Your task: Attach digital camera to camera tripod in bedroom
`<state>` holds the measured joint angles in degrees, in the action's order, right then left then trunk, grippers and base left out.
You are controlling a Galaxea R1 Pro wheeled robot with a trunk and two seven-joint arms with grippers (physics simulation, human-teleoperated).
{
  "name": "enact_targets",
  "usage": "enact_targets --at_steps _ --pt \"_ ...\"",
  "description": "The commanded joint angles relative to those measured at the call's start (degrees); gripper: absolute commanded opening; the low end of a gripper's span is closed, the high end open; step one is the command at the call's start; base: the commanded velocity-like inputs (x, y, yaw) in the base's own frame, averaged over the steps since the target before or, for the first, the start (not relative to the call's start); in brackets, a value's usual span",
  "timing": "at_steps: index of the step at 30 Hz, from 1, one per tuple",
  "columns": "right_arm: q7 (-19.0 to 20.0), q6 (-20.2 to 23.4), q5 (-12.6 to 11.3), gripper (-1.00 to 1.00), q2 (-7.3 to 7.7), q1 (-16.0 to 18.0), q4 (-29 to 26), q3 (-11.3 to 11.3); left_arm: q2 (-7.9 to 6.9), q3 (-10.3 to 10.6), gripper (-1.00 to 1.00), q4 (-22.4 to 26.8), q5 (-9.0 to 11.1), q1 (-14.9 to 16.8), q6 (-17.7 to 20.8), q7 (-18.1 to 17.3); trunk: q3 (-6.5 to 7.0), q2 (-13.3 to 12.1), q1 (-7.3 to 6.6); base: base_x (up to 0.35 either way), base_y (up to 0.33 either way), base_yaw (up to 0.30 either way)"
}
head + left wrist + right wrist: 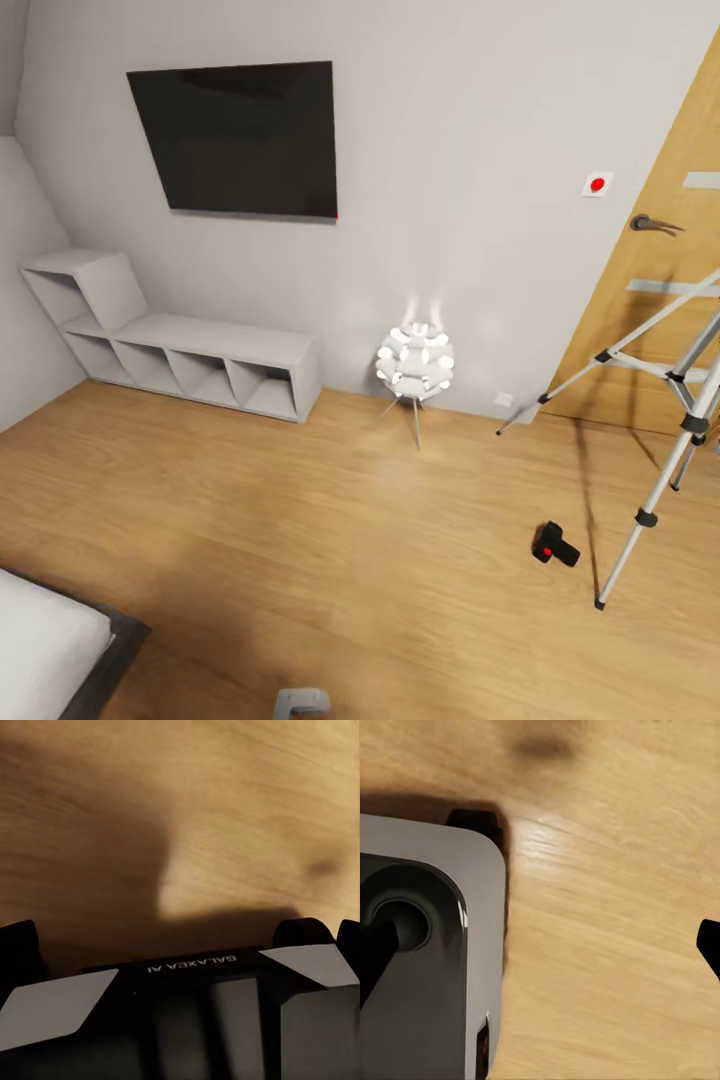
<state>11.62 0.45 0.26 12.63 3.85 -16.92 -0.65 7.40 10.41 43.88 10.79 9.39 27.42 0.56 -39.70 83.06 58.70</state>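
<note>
From my head view I am looking across the bedroom's light wood floor [300,540], which takes up much of the lower picture and lies bare through the middle. The white wall [450,120] behind it carries a dark television [240,135], and below that a low grey shelf unit [190,355] runs along the wall's foot toward the left corner. A wooden door [660,300] with a dark handle [652,223] closes off the right side, with a small white switch plate bearing a red dot [597,184] on the wall beside it. A corner of the grey-framed bed [60,640] cuts into the lower left.

The camera tripod [660,400] stands at the right edge, silver legs spread, one black foot planted near the digital camera and another reaching toward the wall. The digital camera [555,546] lies on the floor just left of the tripod's front leg, apart from it, red dot showing. A round white floor lamp [415,363] glows by the wall between shelf and door.

In the left wrist view I see wood floor [225,810] beyond the dark body of the left gripper [187,967]; I cannot tell how its jaws stand. The right wrist view shows floor [607,915] beside a grey and black part of the robot [427,960]; there too I cannot tell the right gripper's jaws. Neither wrist view has the camera near.
</note>
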Motion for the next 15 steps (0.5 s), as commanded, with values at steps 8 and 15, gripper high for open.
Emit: enact_targets --at_steps 8,15 --pt "0.16 0.08 0.04 1.0 0.03 0.02 -0.04 -0.02 -0.02 0.06 1.0 0.07 0.37 0.0 0.26 0.05 -0.32 0.02 0.02 0.261 0.197 -0.138" --pt "0.16 -0.1 0.08 1.0 0.03 0.02 -0.04 0.02 -0.02 0.12 1.0 0.07 0.31 -0.02 0.26 0.1 -0.57 0.02 0.02 0.267 0.038 -0.144"
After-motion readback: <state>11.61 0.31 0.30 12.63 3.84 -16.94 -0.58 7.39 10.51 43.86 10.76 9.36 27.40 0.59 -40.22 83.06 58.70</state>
